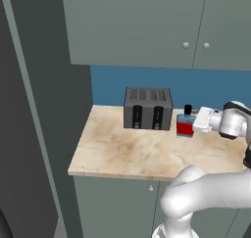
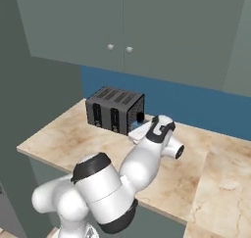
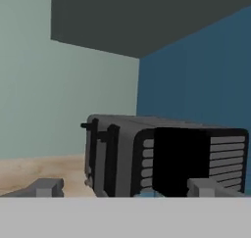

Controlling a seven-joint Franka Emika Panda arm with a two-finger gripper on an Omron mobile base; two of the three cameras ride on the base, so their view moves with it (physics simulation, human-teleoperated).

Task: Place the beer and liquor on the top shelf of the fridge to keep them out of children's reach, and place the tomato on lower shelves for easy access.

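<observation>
Countertop; liquor half-hidden behind hand.

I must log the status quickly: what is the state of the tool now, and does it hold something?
Tool: open, holding nothing; the liquor bottle stands right in front of it, by the toaster.

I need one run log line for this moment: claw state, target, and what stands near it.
claw: open, holds nothing | target: liquor, upright on counter, right of toaster | claw level with liquor, around it | not lifted
</observation>
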